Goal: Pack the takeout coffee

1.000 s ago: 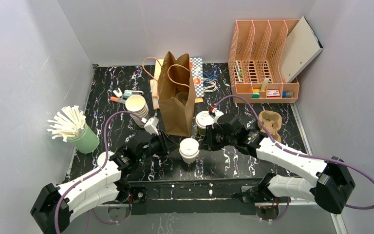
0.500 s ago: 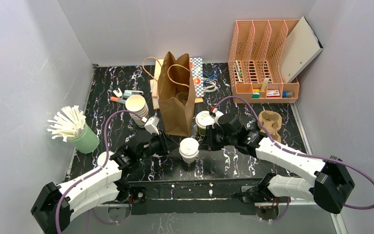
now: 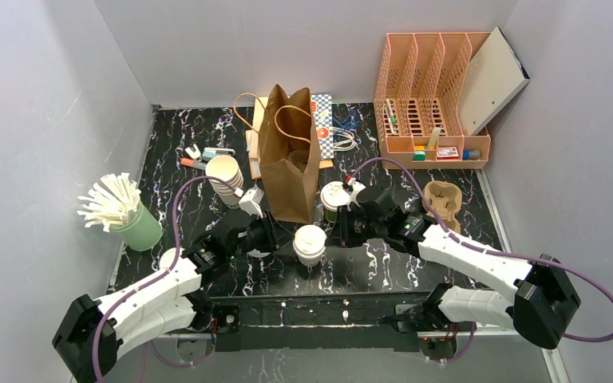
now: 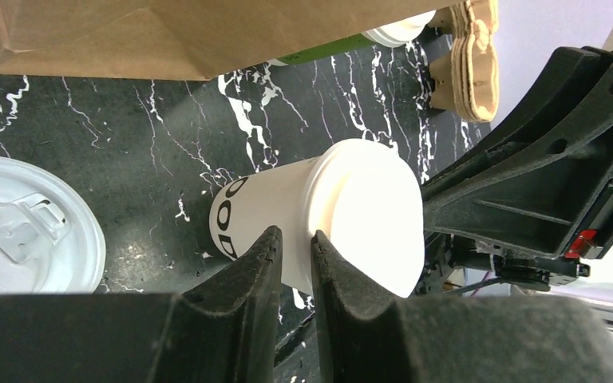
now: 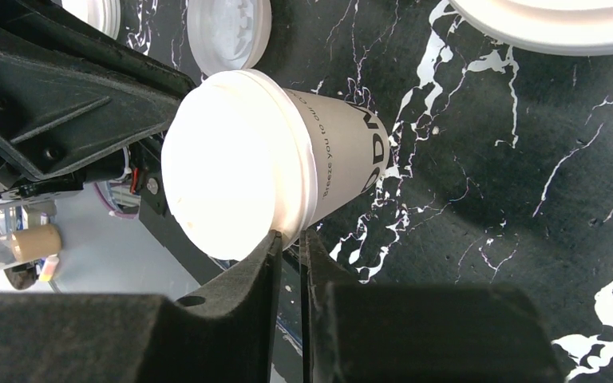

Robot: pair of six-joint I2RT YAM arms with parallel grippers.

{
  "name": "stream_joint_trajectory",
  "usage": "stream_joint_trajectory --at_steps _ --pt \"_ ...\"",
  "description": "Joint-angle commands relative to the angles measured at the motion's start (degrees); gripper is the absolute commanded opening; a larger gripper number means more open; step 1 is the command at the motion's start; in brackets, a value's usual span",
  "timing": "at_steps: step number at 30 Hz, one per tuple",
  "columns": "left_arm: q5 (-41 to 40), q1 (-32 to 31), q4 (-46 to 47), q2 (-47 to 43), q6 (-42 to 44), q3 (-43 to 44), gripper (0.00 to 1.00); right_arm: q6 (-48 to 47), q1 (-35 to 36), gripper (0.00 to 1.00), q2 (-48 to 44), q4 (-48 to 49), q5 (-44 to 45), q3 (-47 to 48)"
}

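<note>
The pale cream coffee cup [image 3: 310, 243] with a white sip lid stands upright in the near middle of the table. It also shows in the left wrist view [image 4: 351, 215] and in the right wrist view [image 5: 239, 159]. The green-sided coffee cup [image 3: 334, 198] with a white lid stands just behind it, beside the brown paper bag [image 3: 289, 159]. My left gripper [image 3: 275, 237] is slightly open, its tips [image 4: 295, 235] against the cream cup's lid rim from the left. My right gripper [image 3: 338, 231] is shut, its tips [image 5: 291, 235] at the lid rim from the right.
A stack of lidless cream cups [image 3: 225, 177] lies left of the bag. A loose white lid [image 3: 172, 259] lies by my left arm. A cardboard cup carrier [image 3: 441, 199] sits at the right. A green holder of straws [image 3: 136, 227] stands at the left. An orange organizer [image 3: 435, 96] stands at the back right.
My left gripper has edged a little to the right, closer to the cream cup. The right gripper and both cups have stayed in place.
</note>
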Motion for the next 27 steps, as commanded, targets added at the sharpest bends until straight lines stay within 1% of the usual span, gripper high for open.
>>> stream_joint_trajectory --at_steps 1,7,10,14,16,19,21,24,27 --pt "-1.05 -0.75 -10.98 1.57 4.19 3.09 0.19 -2.80 0.80 0.22 0.27 -7.45 1.88 0.78" --pt "-3.97 -0.75 -17.01 1.77 7.61 9.53 0.25 -4.63 0.75 0.27 -1.03 -9.92 3.12 4.96" --pt "-4.88 -0.75 -18.34 1.27 8.23 11.73 0.30 -5.66 0.71 0.30 -1.16 -10.81 3.79 6.04" --pt "-5.02 -0.75 -19.81 0.23 8.44 13.61 0.36 -7.77 0.68 0.31 -1.82 -10.75 5.72 7.36" --pt "-4.14 -0.75 -19.94 -0.98 7.60 13.51 0.36 -9.00 0.52 0.32 -1.44 -10.69 6.53 8.27" --pt "-1.31 -0.75 -17.92 -3.24 3.95 11.24 0.36 -10.71 -0.09 0.32 -0.01 -10.25 5.86 10.03" --pt "0.38 -0.75 -16.05 -5.35 1.23 8.86 0.37 -12.03 -0.53 0.36 0.87 -9.27 4.02 10.94" --pt "1.32 -0.83 -14.63 -8.99 -1.52 5.81 0.42 -15.46 -0.52 0.43 1.17 -7.04 1.51 11.49" --pt "0.99 -0.83 -14.48 -11.55 -2.83 4.28 0.40 -18.70 -0.54 0.49 1.36 -5.57 0.04 12.14"
